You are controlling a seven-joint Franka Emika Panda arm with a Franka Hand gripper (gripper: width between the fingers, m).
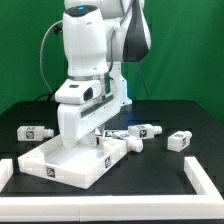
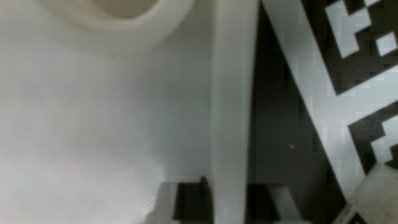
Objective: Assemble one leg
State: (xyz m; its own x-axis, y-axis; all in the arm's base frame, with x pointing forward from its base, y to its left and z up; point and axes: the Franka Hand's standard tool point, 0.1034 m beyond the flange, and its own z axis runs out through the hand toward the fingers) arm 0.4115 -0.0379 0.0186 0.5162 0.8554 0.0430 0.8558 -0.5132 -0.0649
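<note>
Jaws low over white square panel (image 1: 70,165) at counter's (image 1: 190,115) near edge; nearly shut. Nearest leg (image 1: 128,143) just beside panel, prob. next for seating; other legs (image 1: 180,141) farther out.

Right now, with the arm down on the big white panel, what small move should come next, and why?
Probably a small, slow slide of the panel toward the near white rail. The jaws are low over the panel, and they most likely hold its edge; loose legs lie beside it.

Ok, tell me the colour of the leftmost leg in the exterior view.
The leg: white with black-and-white tags. Best in exterior view.
</note>
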